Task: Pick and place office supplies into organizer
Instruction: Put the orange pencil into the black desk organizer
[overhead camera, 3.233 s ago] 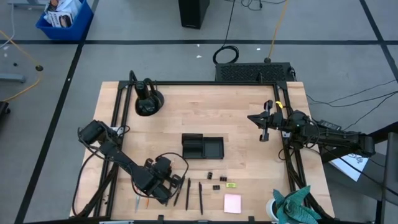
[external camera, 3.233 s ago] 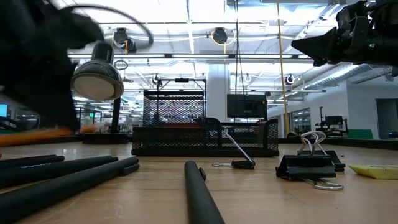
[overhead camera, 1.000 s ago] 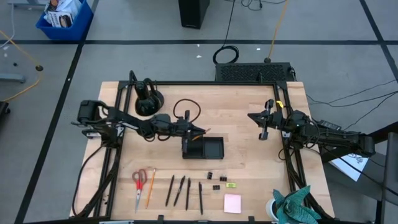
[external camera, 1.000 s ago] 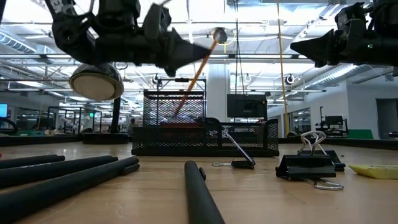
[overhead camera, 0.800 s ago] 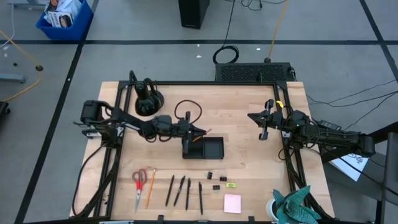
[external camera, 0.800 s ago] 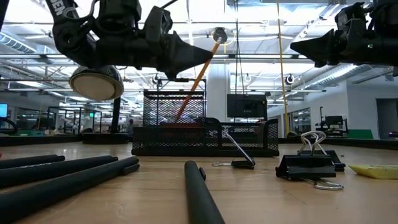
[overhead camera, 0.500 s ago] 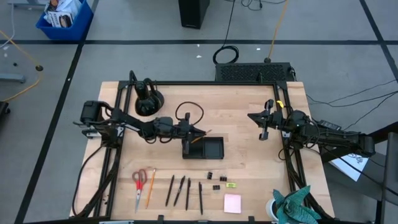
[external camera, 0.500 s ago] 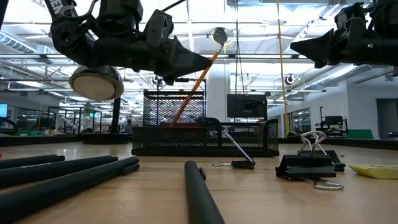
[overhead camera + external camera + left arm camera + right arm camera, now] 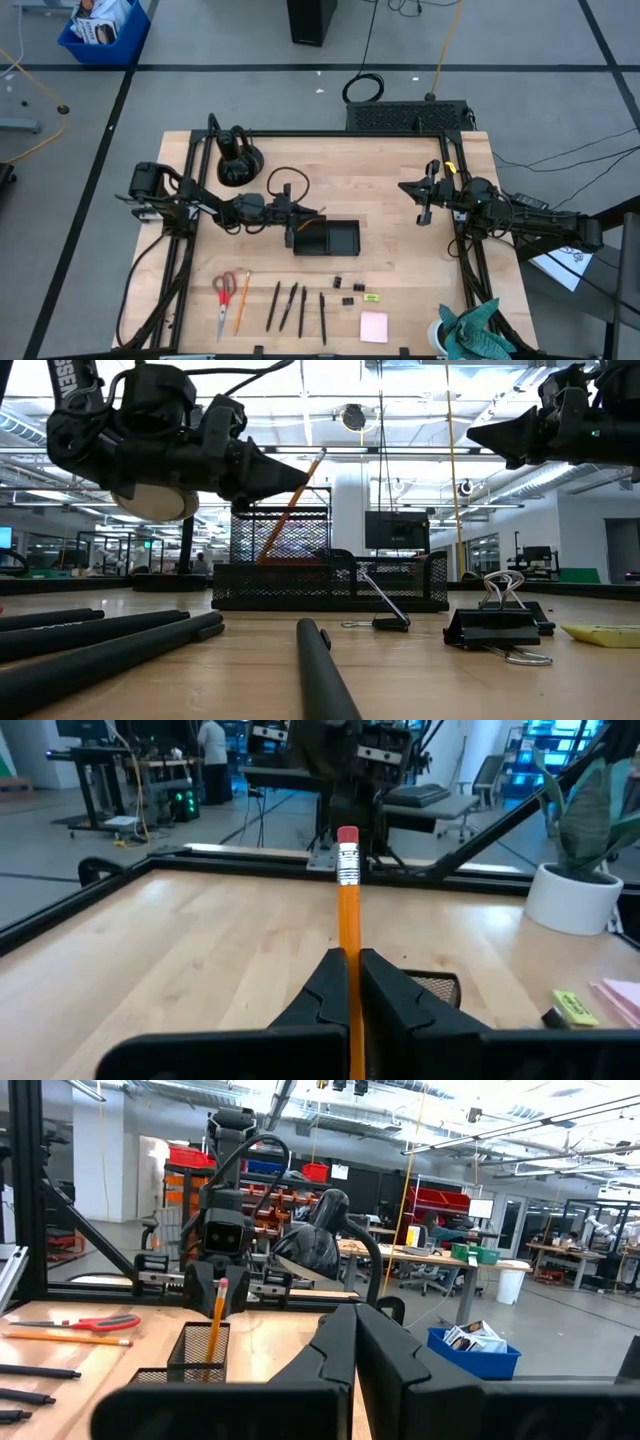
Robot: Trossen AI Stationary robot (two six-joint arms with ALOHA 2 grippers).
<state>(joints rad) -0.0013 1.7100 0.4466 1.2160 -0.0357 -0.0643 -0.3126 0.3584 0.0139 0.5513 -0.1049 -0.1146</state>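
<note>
At the desk's [image 9: 390,190] near left edge, red-handled scissors [image 9: 224,294] lie beside an orange pencil [image 9: 241,300], with four black pens [image 9: 299,308] in a row just to their right. Above them, near the middle of the desk, the left gripper [image 9: 291,226] hangs at the left end of the black organizer [image 9: 338,238], its jaws clamped on a second orange pencil [image 9: 347,915]. In the low view this pencil [image 9: 290,505] slants, its lower end down in the organizer's tall mesh compartment [image 9: 280,536] and its upper end sticking out past the fingers. To the right of the pens sit small black clips [image 9: 347,287], a yellow-green piece [image 9: 371,296] and, nearer the edge, a square pink notepad [image 9: 374,327]. Far right, the right gripper [image 9: 424,204] waits in the air near the desk's right edge, well apart from the supplies, its jaws together and holding nothing.
</note>
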